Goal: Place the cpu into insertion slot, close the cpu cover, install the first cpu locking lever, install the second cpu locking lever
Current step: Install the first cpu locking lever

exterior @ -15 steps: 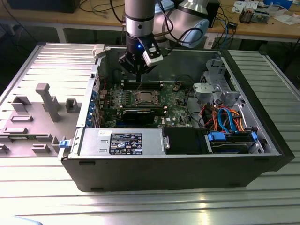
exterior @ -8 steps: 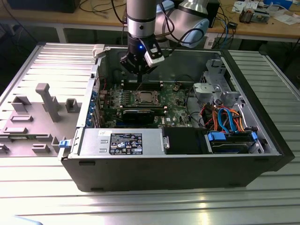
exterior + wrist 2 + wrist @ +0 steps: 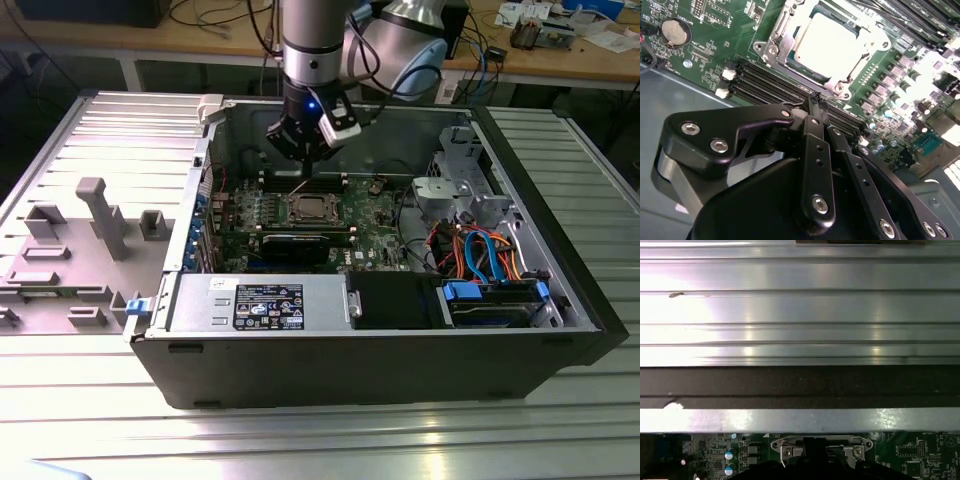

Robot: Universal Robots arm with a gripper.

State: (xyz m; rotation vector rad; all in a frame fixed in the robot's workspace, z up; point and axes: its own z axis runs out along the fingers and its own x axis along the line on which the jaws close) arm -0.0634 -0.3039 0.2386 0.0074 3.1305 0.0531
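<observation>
I have the open computer case (image 3: 400, 360) lying on the ribbed metal table (image 3: 300, 440), its green motherboard (image 3: 380, 235) facing up. My arm (image 3: 312, 40) reaches down into it. The gripper (image 3: 816, 102) hangs just above the black memory slots (image 3: 770, 87) beside the insertion slot (image 3: 777, 47); its fingers are pressed together and hold nothing. The cpu (image 3: 832, 42) sits in the slot already, with the cpu cover (image 3: 837, 87) lying down around it. I judge the risk to be the thin locking levers: a slightly offset push could slip off the wire and scrape the board or strike the memory slots close by.
</observation>
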